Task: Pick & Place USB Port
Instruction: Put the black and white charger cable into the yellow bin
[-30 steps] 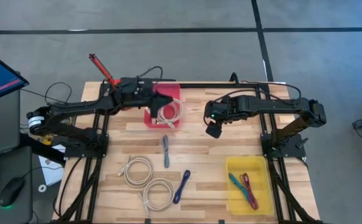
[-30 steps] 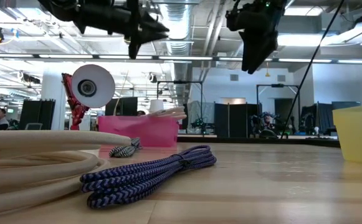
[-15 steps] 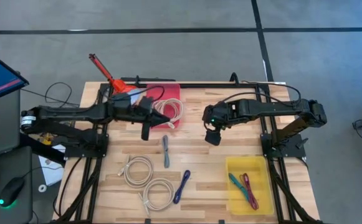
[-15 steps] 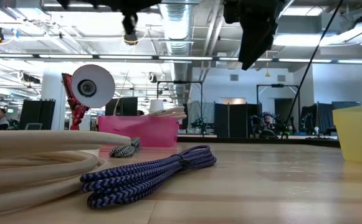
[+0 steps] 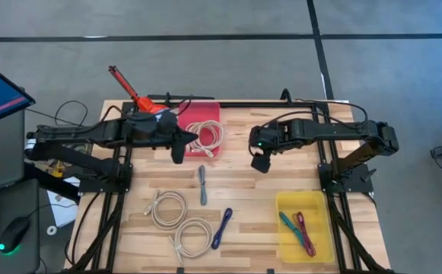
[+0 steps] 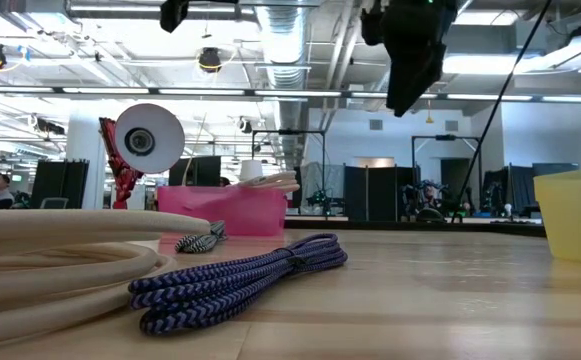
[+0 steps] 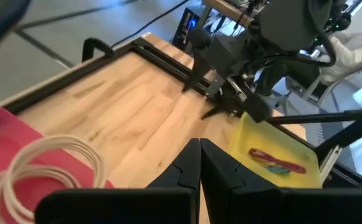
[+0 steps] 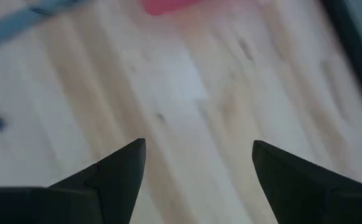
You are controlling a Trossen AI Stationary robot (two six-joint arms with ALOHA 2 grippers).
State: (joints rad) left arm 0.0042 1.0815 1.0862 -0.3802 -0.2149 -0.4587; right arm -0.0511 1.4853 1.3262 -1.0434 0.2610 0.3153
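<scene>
Several coiled USB cables lie on the wooden table: a grey-blue one (image 5: 203, 185), a blue-purple one (image 5: 222, 227) and two white ones (image 5: 167, 207) (image 5: 192, 234). Another white coil (image 5: 208, 137) rests inside the red bin (image 5: 205, 114). My left gripper (image 5: 179, 148) hovers at the bin's left side, shut and empty (image 7: 199, 155). My right gripper (image 5: 260, 161) hangs open (image 8: 198, 146) above bare wood right of the bin, high over the table in the low view (image 6: 410, 60).
A yellow bin (image 5: 304, 224) at the near right holds a green and a red cable. A red desk lamp sticks out past the far left corner. Bare wood shows between the red bin and the yellow bin (image 7: 274, 155).
My left gripper has drawn back from above the red bin toward the table's left and near side, ending beside the bin. The white coil in the bin has stayed where it was. My right gripper has barely shifted.
</scene>
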